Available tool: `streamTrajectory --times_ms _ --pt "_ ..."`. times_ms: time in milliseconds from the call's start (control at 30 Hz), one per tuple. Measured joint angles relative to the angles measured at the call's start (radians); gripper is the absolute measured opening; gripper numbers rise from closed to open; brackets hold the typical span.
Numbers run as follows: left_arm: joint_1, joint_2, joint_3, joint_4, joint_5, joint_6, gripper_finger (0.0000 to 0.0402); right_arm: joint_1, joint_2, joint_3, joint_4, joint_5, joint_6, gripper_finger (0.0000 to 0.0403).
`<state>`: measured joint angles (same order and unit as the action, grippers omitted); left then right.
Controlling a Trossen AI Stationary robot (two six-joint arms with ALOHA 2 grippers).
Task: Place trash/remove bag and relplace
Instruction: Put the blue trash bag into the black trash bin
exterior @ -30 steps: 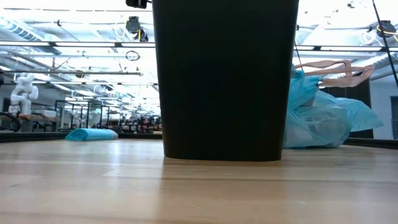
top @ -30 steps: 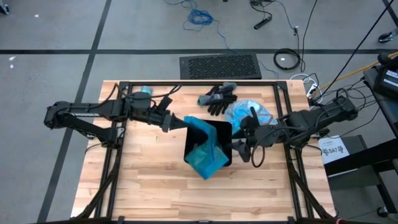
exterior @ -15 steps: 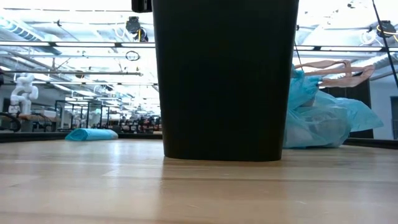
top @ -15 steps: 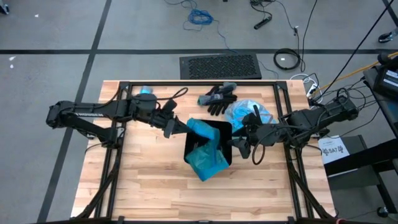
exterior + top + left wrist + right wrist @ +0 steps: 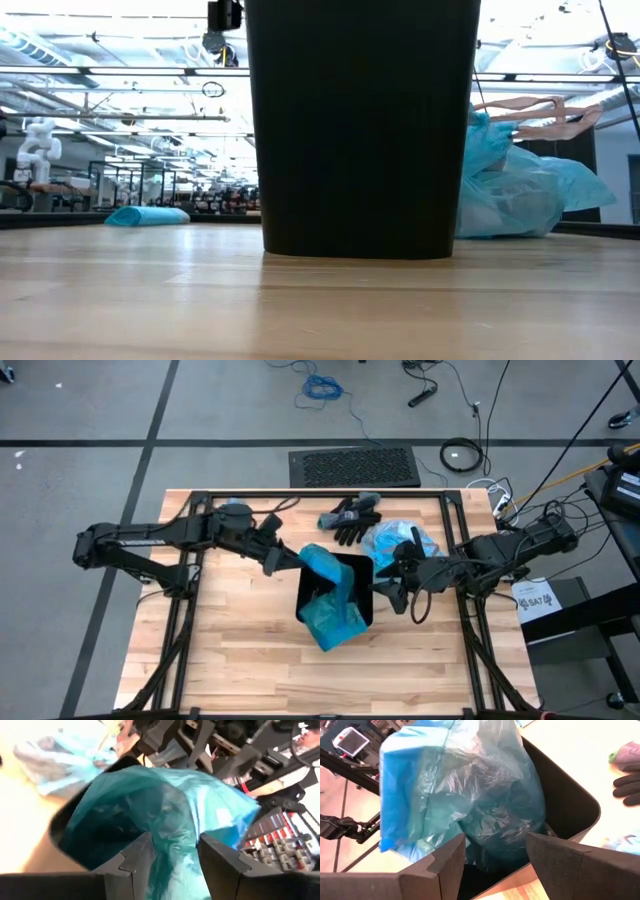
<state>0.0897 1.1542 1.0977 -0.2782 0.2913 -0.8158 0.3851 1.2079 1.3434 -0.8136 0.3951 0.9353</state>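
A fresh blue bag (image 5: 330,600) sat half in the black bin (image 5: 360,575) at the table's (image 5: 240,650) middle, thin, glossy and crinkled, one side spilling over the rim, not yet spread around it. A filled blue bag (image 5: 395,540) lay just behind the bin by the black gloves (image 5: 352,520), so removal looked done and lining remained; no loose trash showed. The left gripper (image 5: 172,855) stood at the bin's rim, jaws parted with bag film between them, not clamped. The right gripper (image 5: 495,850) waited opposite, jaws wide, holding nothing
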Motion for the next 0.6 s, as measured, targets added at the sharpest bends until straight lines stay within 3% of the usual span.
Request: streamTrajectory --times_ms 367,600 --pt "0.016 -0.142 0.0 -0.126 -0.063 0.074 0.0157 0.001 -0.04 0.0 0.033 -0.006 0.022 0.0201" --pt "-0.147 -0.175 0.0 -0.042 -0.151 0.099 0.0157 0.033 -0.029 0.0 0.084 -0.012 0.011 0.0201"
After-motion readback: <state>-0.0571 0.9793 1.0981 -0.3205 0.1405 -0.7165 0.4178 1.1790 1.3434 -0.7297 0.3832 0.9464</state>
